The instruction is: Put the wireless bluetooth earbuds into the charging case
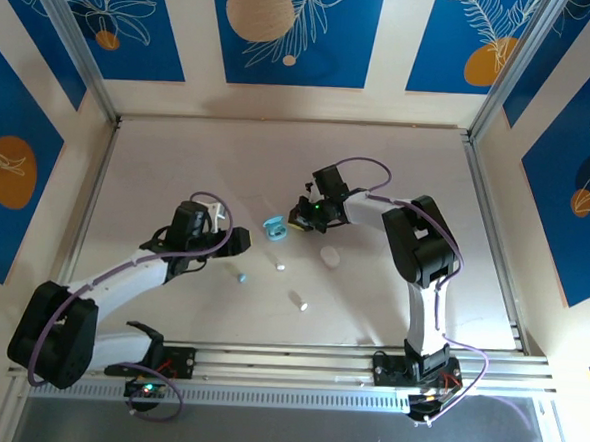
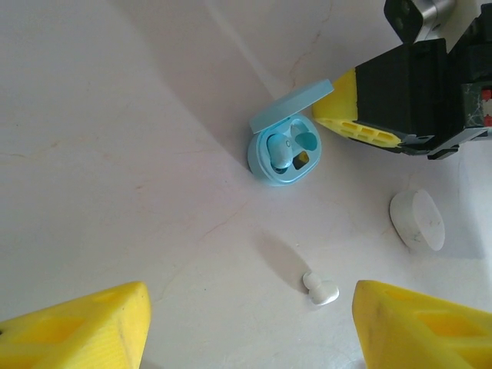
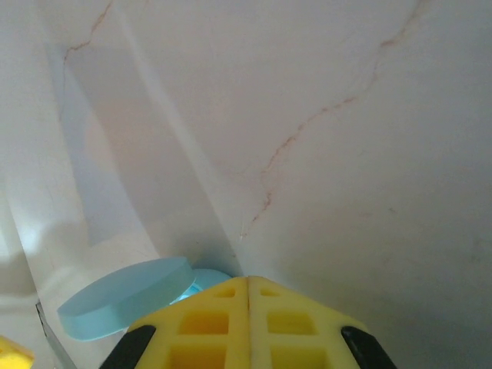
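Left end effector (image 2: 250, 315) is released; the white earbud (image 2: 320, 290) just ahead is probably to be grasped. Right end effector (image 3: 247, 288) is clenched beside the blue case (image 2: 284, 150).

Left arm (image 1: 122, 271) and right arm (image 1: 424, 319): white links, black joints, purple cables (image 1: 364, 163); left gripper (image 2: 252, 323) and right gripper (image 3: 247, 286) carry blocky yellow fingers (image 2: 84, 330) with rectangular pockets

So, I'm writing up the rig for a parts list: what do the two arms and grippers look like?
The left arm and right arm have white links with bulky black joints, and a thin lilac cable loops along each. The left gripper and right gripper have bright yellow wedge-shaped fingers moulded with rectangular hollows, on black bodies.
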Tool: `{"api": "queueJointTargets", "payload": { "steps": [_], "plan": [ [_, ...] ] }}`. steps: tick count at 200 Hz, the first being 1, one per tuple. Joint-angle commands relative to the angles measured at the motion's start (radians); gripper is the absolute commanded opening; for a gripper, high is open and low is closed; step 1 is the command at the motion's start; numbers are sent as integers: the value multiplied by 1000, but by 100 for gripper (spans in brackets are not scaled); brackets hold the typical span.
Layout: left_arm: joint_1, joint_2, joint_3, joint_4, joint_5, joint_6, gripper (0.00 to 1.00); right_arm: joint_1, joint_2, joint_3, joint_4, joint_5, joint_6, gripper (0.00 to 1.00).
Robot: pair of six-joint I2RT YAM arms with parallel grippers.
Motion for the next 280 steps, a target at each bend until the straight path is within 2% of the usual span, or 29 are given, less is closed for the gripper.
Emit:
{"api": "queueJointTargets", "payload": {
  "steps": [1,105,135,172,195,250,280],
  "plan": [
    [15,-19,-11,13,-18,22,70,11,7,-10,10,-39,17,0],
    [15,-28,-25,22,-15,17,70,26,-32,-76,31,-40,42,0],
    [15,-42,-25,16,-16,17,71,20,-64,-103,22,-4,48,0],
    [15,-111,-37,-23,-9,4,84,19,-162,-152,-20,52,21,0],
    [13,-183,-40,-78,-1,-8,100,20,-241,-192,-37,66,3,12],
    [7,-405,-16,-325,8,-14,100,57,-476,-296,-79,114,-42,41],
    [1,-506,16,-485,11,-13,100,97,-609,-346,-106,148,-59,64]
  ]
}}
